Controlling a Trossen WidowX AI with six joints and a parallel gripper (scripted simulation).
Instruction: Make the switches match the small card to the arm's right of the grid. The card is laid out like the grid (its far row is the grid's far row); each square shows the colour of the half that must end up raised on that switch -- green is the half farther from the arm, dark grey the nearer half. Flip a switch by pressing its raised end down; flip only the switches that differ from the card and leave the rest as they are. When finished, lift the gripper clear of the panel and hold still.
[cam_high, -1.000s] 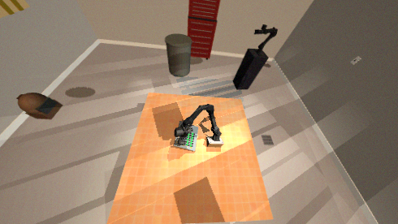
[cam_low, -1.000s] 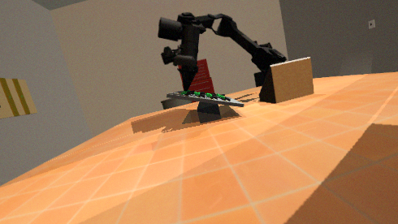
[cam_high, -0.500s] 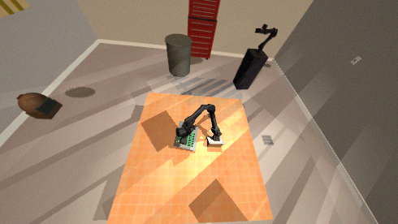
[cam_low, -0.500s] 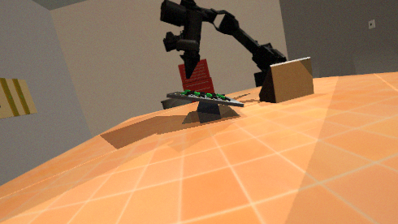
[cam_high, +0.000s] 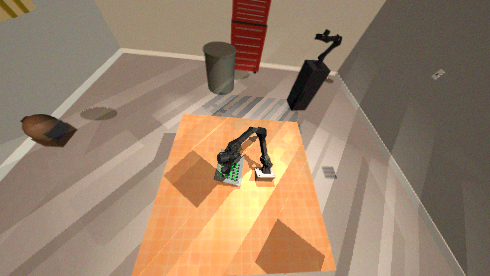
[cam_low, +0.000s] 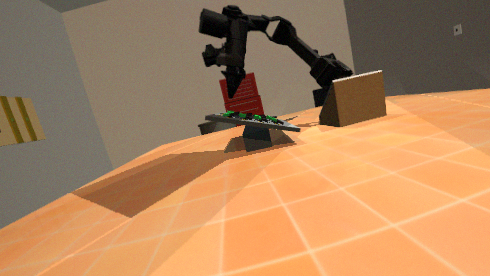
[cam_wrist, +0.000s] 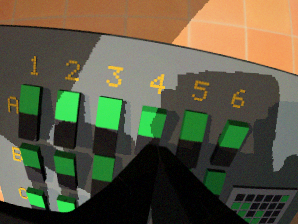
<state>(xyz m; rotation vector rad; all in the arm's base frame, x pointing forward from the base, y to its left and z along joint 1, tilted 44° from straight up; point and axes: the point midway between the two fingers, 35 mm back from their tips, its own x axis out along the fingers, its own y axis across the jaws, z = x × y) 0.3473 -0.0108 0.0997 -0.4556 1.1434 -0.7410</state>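
The tilted grey switch panel (cam_high: 239, 183) (cam_low: 292, 128) (cam_wrist: 135, 54) carries rows of green and black rocker switches, with columns 1 to 6 and rows A to C legible in the wrist view. My gripper (cam_high: 226, 171) (cam_low: 232, 96) (cam_wrist: 154, 155) is shut and empty. In the exterior view its tip stands above the panel, apart from it. In the wrist view the tip overlaps the near half of switch A4 (cam_wrist: 152, 121) and hides lower switches in the middle. Switches A3 (cam_wrist: 109, 112) and A5 (cam_wrist: 194, 126) flank it. The card (cam_wrist: 259, 206) shows partly at lower right, green and dark squares; its lower part is cut off.
The arm's base stands by a white-topped box (cam_high: 265, 174) (cam_low: 357, 100) beside the panel. All stand on an orange tiled table (cam_high: 220, 230) (cam_low: 350, 225). A bin (cam_high: 220, 70), a red cabinet (cam_high: 248, 45) and a black pedestal (cam_high: 307, 86) with another arm stand beyond the table.
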